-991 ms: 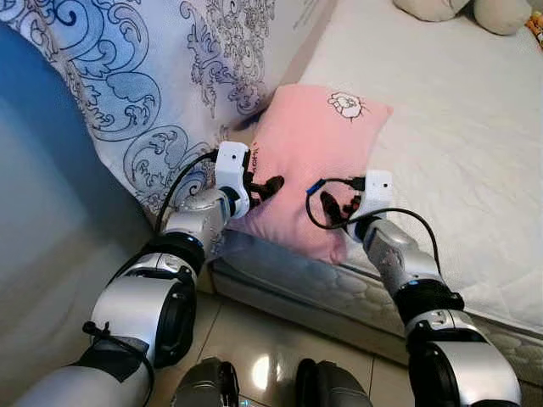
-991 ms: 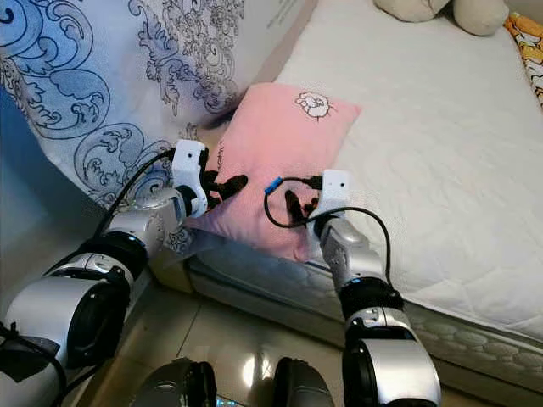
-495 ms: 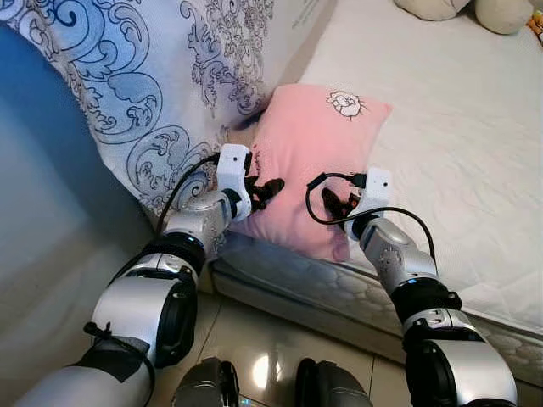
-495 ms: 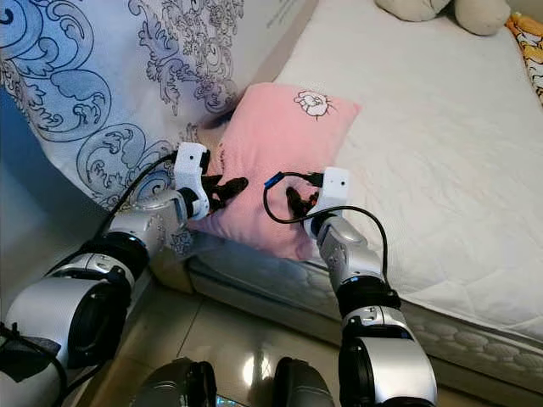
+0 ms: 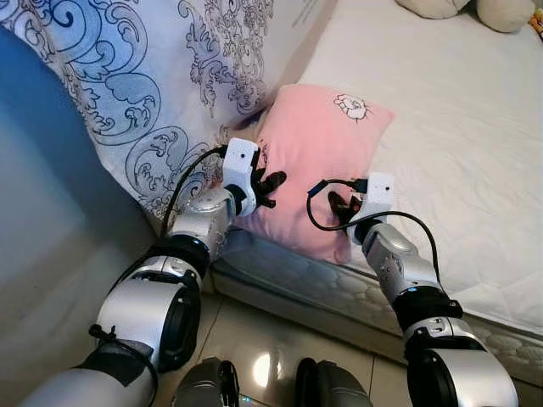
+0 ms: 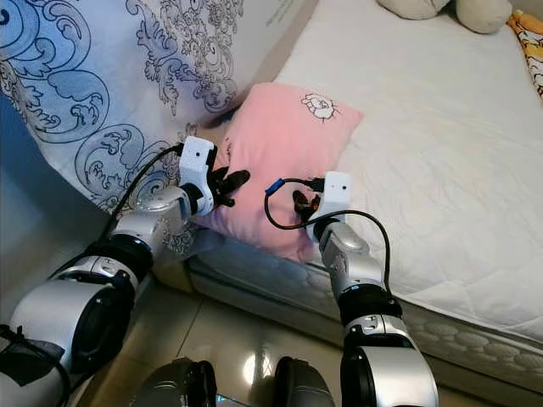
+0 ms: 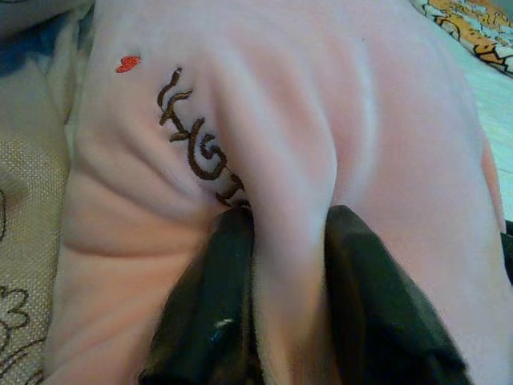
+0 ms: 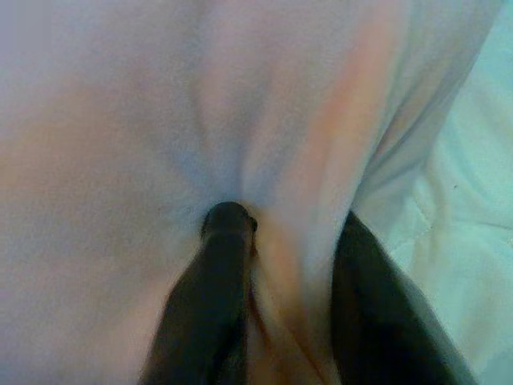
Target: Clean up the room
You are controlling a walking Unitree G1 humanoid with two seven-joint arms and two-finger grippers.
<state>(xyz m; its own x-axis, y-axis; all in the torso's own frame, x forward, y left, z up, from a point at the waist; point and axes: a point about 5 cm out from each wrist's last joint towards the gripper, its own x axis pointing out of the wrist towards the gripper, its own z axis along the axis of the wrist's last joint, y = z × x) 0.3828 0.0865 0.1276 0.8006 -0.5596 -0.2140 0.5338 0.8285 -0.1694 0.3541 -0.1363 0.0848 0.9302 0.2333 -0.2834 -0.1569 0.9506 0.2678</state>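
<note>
Pink pillow (image 5: pixel 318 165), pinched by both hands

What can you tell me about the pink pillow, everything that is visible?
The pink pillow looks soft and fleecy, with a small cartoon embroidery near one corner and dark stitched lettering along its edge. It lies at the near edge of the white mattress, beside the blue patterned quilt. The left gripper and right gripper each pinch a fold of it.

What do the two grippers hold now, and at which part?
Both hold the pink pillow: the left gripper pinches a fold at its left edge, the right gripper a fold near its lower right corner.
</note>
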